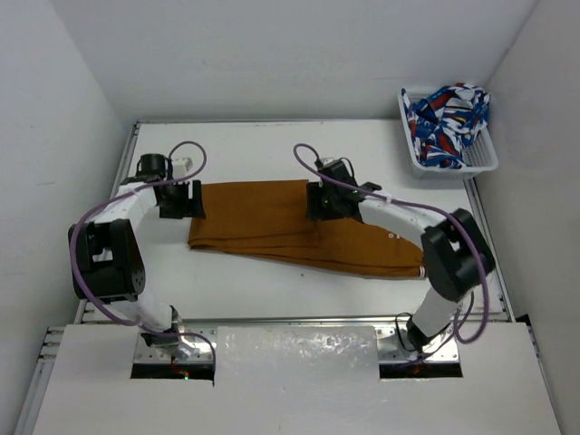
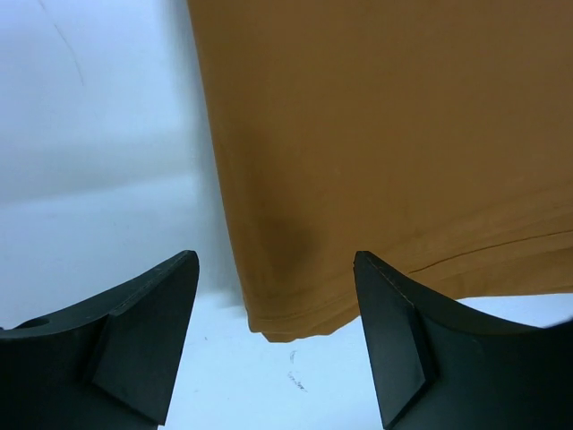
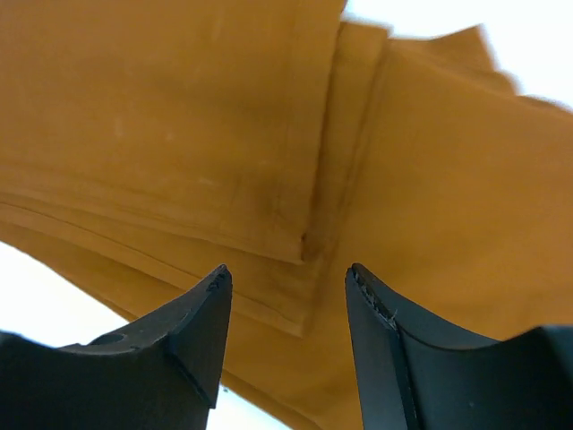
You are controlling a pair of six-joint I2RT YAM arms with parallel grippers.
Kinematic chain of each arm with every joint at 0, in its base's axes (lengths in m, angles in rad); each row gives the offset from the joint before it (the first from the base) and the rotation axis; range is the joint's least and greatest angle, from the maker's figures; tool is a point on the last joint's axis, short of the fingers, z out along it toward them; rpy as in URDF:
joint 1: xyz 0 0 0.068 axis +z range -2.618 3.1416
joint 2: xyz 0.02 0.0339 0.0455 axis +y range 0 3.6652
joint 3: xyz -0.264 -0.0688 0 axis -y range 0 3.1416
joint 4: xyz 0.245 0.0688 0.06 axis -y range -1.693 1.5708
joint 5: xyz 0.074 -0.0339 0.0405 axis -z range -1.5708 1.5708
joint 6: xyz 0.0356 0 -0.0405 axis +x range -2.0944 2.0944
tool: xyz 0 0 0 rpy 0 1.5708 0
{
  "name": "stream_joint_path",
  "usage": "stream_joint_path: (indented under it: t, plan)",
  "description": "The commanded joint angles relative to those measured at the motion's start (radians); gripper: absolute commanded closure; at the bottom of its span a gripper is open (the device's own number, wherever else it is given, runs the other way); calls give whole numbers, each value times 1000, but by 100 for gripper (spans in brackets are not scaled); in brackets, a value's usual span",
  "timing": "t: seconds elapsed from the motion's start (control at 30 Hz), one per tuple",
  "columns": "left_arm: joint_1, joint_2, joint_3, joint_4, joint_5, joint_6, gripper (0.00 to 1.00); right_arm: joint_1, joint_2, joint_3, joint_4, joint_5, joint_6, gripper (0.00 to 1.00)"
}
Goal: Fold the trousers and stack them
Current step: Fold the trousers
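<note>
The mustard-brown trousers (image 1: pixel 290 231) lie flat across the middle of the white table, folded over on themselves at the left half. My left gripper (image 1: pixel 181 201) is open and empty at the trousers' left edge; in the left wrist view the cloth's folded corner (image 2: pixel 286 313) lies between the fingers (image 2: pixel 134 331). My right gripper (image 1: pixel 324 201) is open and empty over the cloth's middle; in the right wrist view the hem corner of the upper layer (image 3: pixel 304 246) lies between the fingers (image 3: pixel 192 322).
A white basket (image 1: pixel 412 163) at the back right holds the blue-red-white patterned cloth (image 1: pixel 449 122). White walls enclose the table on three sides. Purple cables loop above both arms.
</note>
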Motion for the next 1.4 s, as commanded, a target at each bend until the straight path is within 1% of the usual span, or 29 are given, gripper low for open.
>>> stream_joint_path:
  t: [0.0, 0.1, 0.23, 0.3, 0.43, 0.47, 0.57, 0.63, 0.67, 0.7, 0.8, 0.87, 0.9, 0.93, 1.0, 1.07, 1.23, 1.37]
  plan:
    - [25, 0, -7, 84, -30, 10, 32, -6, 94, 56, 23, -75, 45, 48]
    - [31, 32, -11, 85, -30, 25, 32, -5, 147, 84, 24, -71, 39, 48]
    - [33, 60, -33, 101, -1, 31, 32, -5, 214, 121, 26, -111, 41, 47]
    - [33, 72, -36, 100, 5, 34, 32, -5, 233, 127, 26, -120, 45, 53]
    - [34, 78, -36, 97, 8, 39, 32, -3, 248, 129, 31, -123, 48, 62]
    - [33, 75, -37, 98, 8, 39, 32, 0, 242, 127, 29, -112, 42, 69]
    - [34, 74, -38, 101, 9, 37, 32, 4, 244, 132, 31, -98, 30, 79]
    - [33, 75, -36, 100, 8, 37, 32, 7, 265, 153, -3, -97, 27, 80]
    - [34, 75, -34, 97, 8, 37, 32, 7, 274, 162, -21, -91, 22, 79]
    - [33, 75, -33, 95, 6, 39, 32, 12, 279, 170, -35, -83, 18, 75]
    - [36, 71, -37, 98, 5, 41, 32, 24, 274, 181, -52, -59, -8, 72]
    - [36, 71, -37, 98, 6, 41, 32, 41, 267, 211, -95, 1, -42, 67]
    - [34, 71, -37, 98, 6, 41, 32, 50, 265, 227, -118, 33, -54, 63]
    - [36, 71, -36, 98, 6, 41, 32, 62, 262, 245, -141, 106, -94, 56]
    - [36, 71, -34, 97, 6, 42, 32, 104, 259, 283, -181, 176, -133, 53]
    - [36, 71, -34, 95, 6, 42, 32, 121, 262, 302, -196, 220, -159, 53]
    - [36, 63, -36, 95, 3, 42, 32, 122, 283, 280, -167, 164, -125, 52]
    - [36, 57, -37, 94, 2, 44, 32, 112, 333, 329, -199, 167, -134, 46]
